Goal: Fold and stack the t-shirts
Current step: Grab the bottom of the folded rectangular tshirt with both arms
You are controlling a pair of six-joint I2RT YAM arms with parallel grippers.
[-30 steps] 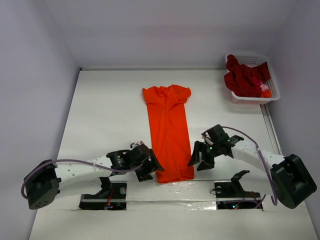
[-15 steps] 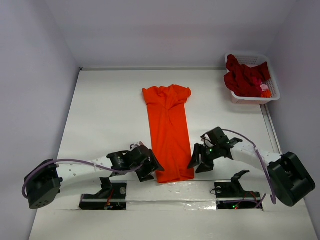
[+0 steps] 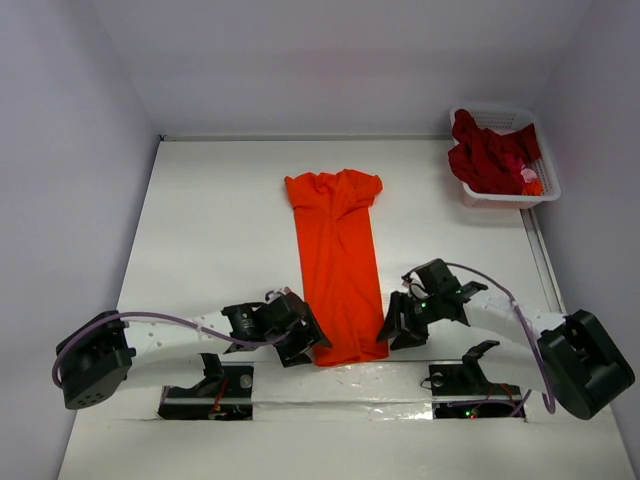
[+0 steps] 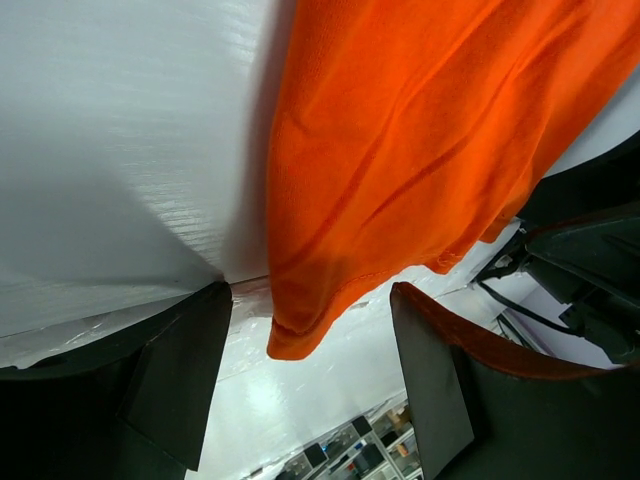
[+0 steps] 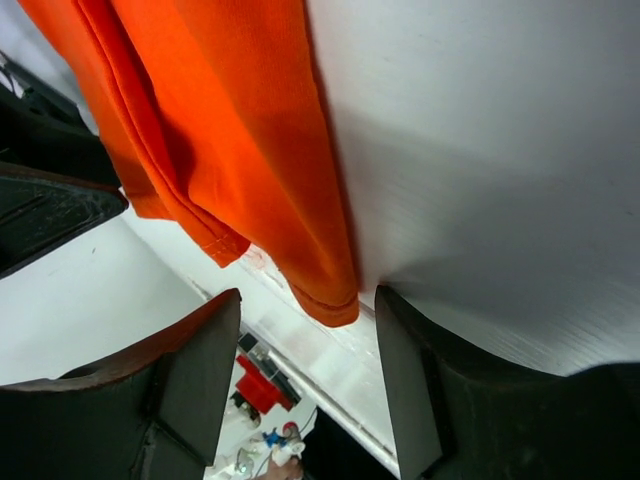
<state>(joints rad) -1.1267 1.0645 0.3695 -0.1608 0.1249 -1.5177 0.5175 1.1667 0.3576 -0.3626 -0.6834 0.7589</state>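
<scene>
White table [image 3: 215,230] bears a narrow orange cloth t-shirt [image 3: 340,265]; left gripper [image 3: 308,342] and right gripper [image 3: 392,327], fingers spread, straddle its near-edge hem corners. Next, likely: pinch, fold toward collar.

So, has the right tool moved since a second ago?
Yes, slightly: the right tool has come nearer its base, down alongside the shirt toward its near right corner.

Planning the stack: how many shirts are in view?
1 countable: orange shirt, folded lengthwise mid-table. Red shirts heaped in the far-right basket can't be counted.
</scene>
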